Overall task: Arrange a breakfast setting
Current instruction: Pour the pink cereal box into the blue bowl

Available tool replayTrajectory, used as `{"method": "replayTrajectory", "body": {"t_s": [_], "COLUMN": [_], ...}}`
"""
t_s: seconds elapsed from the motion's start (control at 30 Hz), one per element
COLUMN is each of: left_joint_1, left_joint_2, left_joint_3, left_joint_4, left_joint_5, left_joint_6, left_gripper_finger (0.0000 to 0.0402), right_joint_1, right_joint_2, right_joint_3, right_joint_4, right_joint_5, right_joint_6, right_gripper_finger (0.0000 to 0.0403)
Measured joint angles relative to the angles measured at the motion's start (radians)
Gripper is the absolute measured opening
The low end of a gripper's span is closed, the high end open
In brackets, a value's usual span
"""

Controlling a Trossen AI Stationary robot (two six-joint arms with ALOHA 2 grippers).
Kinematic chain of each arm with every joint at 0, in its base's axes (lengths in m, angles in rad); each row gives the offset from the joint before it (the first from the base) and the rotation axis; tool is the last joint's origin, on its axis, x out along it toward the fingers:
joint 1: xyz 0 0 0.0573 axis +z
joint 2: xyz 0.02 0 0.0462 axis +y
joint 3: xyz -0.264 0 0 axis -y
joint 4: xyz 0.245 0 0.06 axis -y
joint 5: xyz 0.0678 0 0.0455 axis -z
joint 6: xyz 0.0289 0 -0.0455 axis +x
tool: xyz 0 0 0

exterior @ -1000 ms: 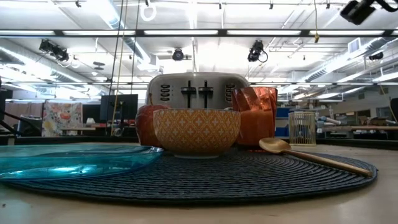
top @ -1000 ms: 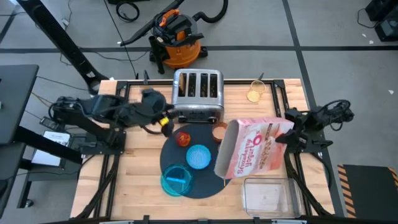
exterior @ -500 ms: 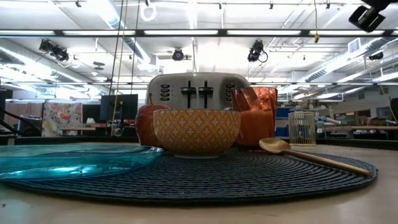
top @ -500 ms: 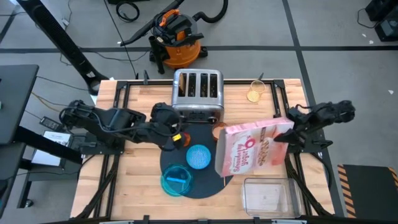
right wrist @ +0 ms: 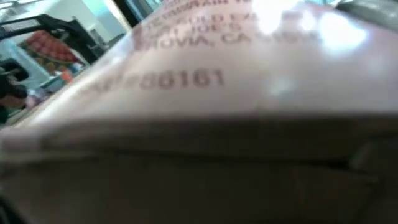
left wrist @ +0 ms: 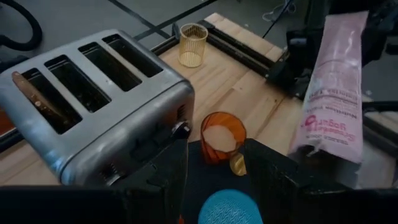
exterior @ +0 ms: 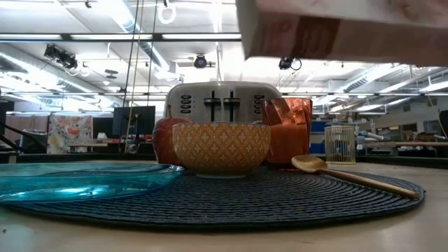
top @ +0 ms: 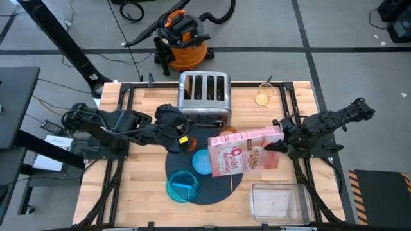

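- High view: the cereal box [top: 244, 153], already tilted at centre right one second ago, now lies tipped almost flat at the centre of the frame, over the right half of the round mat [top: 192, 187]. Its open end points toward the blue bowl [top: 203, 161]. The right gripper [top: 280, 138] is clamped on the box's right end.
- High view: the left gripper [top: 182, 142] has moved slightly from beside the toaster's front to just above the mat's upper-left rim, below the toaster [top: 204, 96]. It covers the spot where the apple lay. It grasps nothing.
- High view: the blue plate [top: 181, 186] sits on the mat at lower left, unmoved. A clear tub [top: 276, 203] sits at lower right.
- Low view: the box's underside [exterior: 343, 31] now fills the upper right, where it was absent half a second ago. Bowl [exterior: 221, 148], apple [exterior: 164, 140], copper cup [exterior: 287, 129] and spoon [exterior: 350, 175] are unchanged on the mat.
- Left wrist view: cup [left wrist: 222, 135] at centre, toaster at left with toast [left wrist: 37, 96] in one slot, wire cup [left wrist: 193, 45] at top, box at right.
- Right wrist view: box surface only.
- Judgement: the tilt looks like a pour into the bowl; no cereal is visible yet. The setting is mostly laid; toast is not yet plated.
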Motion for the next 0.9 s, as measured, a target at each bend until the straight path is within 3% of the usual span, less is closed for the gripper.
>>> {"method": "replayTrajectory", "body": {"t_s": [0.33, 0.63, 0.9], "left_joint_1": [0.001, 0.001, -0.007], "left_joint_2": [-0.002, -0.002, -0.002], "left_joint_3": [0.000, 0.000, 0.000], "left_joint_4": [-0.101, -0.237, -0.253], "left_joint_5": [0.000, 0.000, 0.000], "left_joint_6": [0.013, 0.021, 0.019], "left_gripper_finger": [0.0164, 0.0164, 0.0164], "right_joint_1": [0.000, 0.000, 0.000], "right_joint_2": [0.138, 0.207, 0.231], "right_joint_3": [0.057, 0.100, 0.101], "right_joint_4": [-0.007, -0.017, -0.036], "right_joint_5": [0.022, 0.054, 0.079], "right_joint_6": [0.113, 0.255, 0.315], "right_gripper_finger": [0.0181, 0.0178, 0.0177]}}
